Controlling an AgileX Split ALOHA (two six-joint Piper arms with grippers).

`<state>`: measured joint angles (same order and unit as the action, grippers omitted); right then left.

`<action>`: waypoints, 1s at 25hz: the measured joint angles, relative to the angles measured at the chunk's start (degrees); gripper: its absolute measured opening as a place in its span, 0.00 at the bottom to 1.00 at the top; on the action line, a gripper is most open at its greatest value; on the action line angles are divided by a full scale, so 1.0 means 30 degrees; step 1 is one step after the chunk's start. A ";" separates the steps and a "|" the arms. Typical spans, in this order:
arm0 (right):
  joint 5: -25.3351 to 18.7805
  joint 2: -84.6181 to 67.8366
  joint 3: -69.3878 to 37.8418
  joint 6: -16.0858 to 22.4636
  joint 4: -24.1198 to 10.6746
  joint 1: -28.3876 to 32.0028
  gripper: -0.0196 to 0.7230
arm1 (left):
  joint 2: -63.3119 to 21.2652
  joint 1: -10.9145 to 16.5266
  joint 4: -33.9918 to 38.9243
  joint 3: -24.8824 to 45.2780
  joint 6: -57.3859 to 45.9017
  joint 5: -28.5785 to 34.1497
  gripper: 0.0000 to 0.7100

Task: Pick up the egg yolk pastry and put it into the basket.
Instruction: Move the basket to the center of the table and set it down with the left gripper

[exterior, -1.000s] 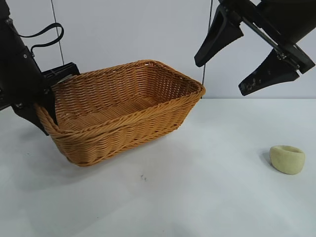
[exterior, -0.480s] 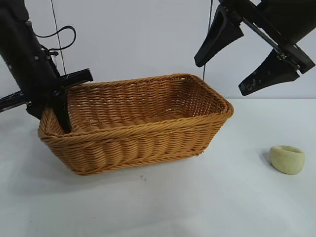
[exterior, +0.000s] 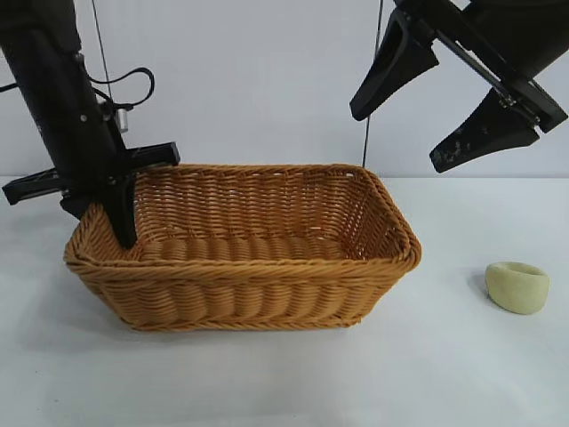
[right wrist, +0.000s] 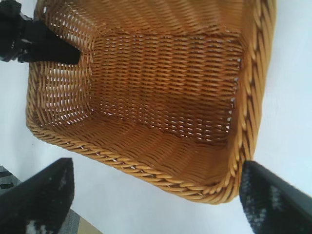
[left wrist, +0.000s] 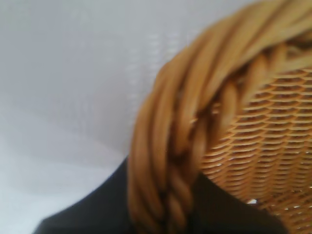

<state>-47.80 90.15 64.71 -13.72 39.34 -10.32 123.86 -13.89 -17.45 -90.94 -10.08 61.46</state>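
The left gripper (exterior: pixel 114 209) pinches the basket (exterior: pixel 267 267) by its left rim; the right gripper (exterior: pixel 437 105) hangs spread, high above the basket's right end; the egg yolk pastry (exterior: pixel 517 286) lies right of the basket

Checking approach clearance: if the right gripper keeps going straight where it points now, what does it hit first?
Probably the basket: the right wrist view shows the right gripper, jaws open, aimed into its near end. The egg yolk pastry lies off that line. Depth is uncertain.

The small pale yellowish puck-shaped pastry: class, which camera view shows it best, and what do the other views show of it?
The exterior view shows it best: the small pale yellowish puck-shaped pastry lies whole on the white table, apart from the golden-brown woven wicker basket. Both wrist views show only basket and table, no pastry.
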 joint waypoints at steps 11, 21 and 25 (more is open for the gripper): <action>0.0000 0.0000 0.0000 0.0000 0.0000 0.0000 0.88 | 0.0716 -0.0056 0.0004 0.0000 0.0448 -0.0874 0.20; 0.0000 0.0000 0.0000 0.0017 0.0000 0.0000 0.88 | 0.0699 -0.0056 -0.0118 -0.0014 0.0209 -0.0257 0.94; 0.0000 0.0000 0.0000 0.0059 0.0000 0.0000 0.88 | 0.0292 -0.0056 -0.0109 -0.0108 0.0158 0.0478 0.97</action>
<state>-47.80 90.15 64.71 -13.55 39.34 -10.32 124.73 -14.06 -17.77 -91.27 -9.61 62.90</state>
